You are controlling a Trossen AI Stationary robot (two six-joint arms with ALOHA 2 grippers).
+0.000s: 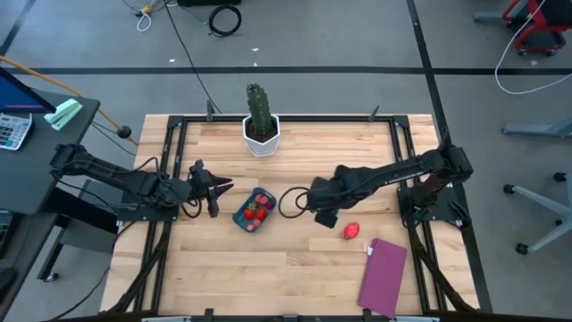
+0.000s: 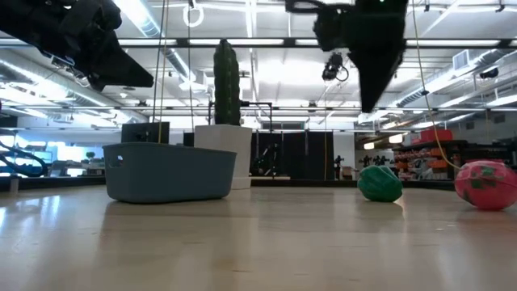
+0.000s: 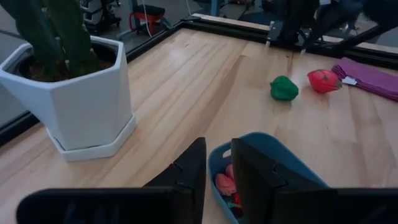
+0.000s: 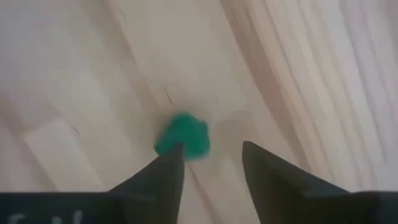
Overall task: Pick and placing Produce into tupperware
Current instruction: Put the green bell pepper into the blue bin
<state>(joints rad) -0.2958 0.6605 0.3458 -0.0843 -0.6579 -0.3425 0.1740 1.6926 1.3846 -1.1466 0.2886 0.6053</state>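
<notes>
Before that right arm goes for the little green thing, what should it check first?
1. Right tool open: ok.
2. Small green toy vegetable lying free on the wooden table: ok.
3. Green toy centred between the fingers: not ok, it sits toward one finger.
4. Shallow teal-blue plastic container upright: ok.
5. Left tool out of the way: ok, it hangs close beside the container.

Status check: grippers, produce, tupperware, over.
Right gripper open above green piece. Left gripper empty beside tupperware. Red piece loose on table. Nothing obstructing.
</notes>
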